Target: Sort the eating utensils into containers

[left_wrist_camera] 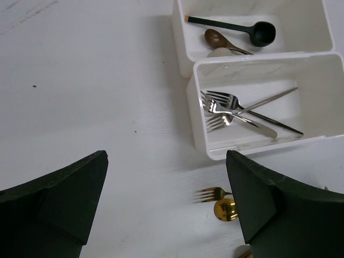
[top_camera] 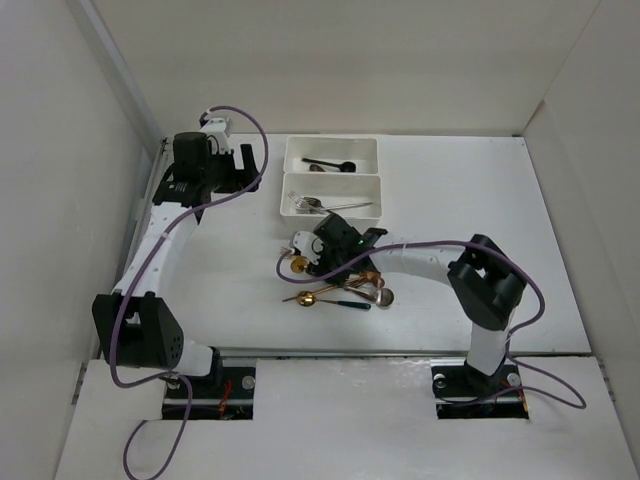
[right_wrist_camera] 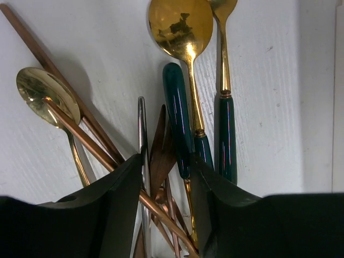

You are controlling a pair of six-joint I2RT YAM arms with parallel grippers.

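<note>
Several eating utensils lie in a crossed pile (top_camera: 350, 288) on the table. My right gripper (top_camera: 340, 262) is down on this pile. In the right wrist view its fingers (right_wrist_camera: 164, 177) press from both sides on a bunch of handles: a silver one (right_wrist_camera: 141, 129), a brown one (right_wrist_camera: 161, 145) and a dark green one (right_wrist_camera: 177, 107). A copper handle crosses over the silver and brown ones. Two white containers stand behind, the far one (top_camera: 367, 150) with a black spoon (left_wrist_camera: 236, 26) and a brown spoon (left_wrist_camera: 217, 38), the near one (top_camera: 375, 195) with silver forks (left_wrist_camera: 231, 105). My left gripper (left_wrist_camera: 166, 199) hangs open over bare table, left of the containers.
A gold fork (left_wrist_camera: 210, 193) and a gold spoon (left_wrist_camera: 224, 209) lie at the pile's left end, near my left gripper's right finger. A second green-handled utensil (right_wrist_camera: 227, 129) lies just outside the right finger. White walls enclose the table on three sides.
</note>
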